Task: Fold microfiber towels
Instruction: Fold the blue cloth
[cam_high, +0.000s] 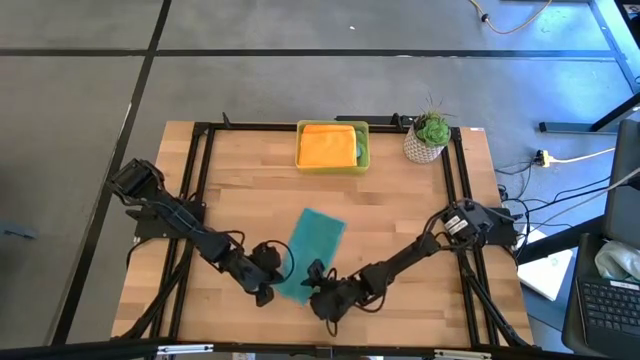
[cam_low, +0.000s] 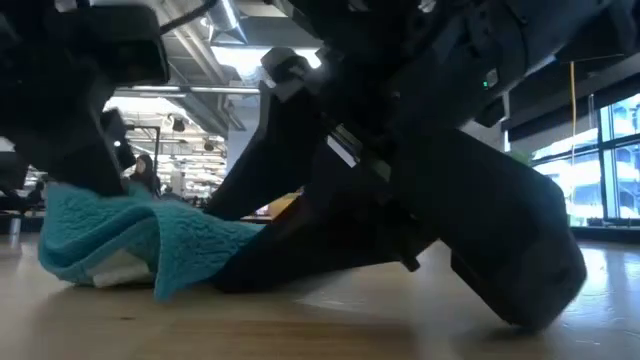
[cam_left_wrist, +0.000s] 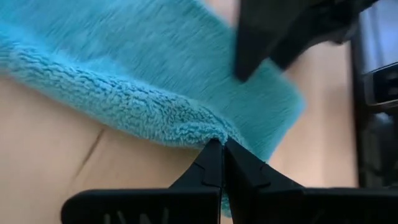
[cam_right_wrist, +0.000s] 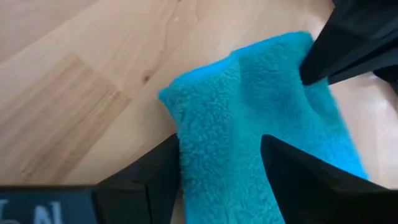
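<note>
Teal fluffy microfiber towel (cam_high: 311, 251) on wooden surface (cam_high: 400, 215); left end effector (cam_left_wrist: 222, 163) clenched on its edge; right end effector (cam_right_wrist: 217, 177) spread wide, fingers straddling towel's end.

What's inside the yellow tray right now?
The yellow tray holds an orange towel on top, with a green towel edge showing beside it. Anything beneath the orange towel is covered.

2 matte black jointed arms, looped black cables, wedge-shaped black fingers (cam_left_wrist: 214, 168)
</note>
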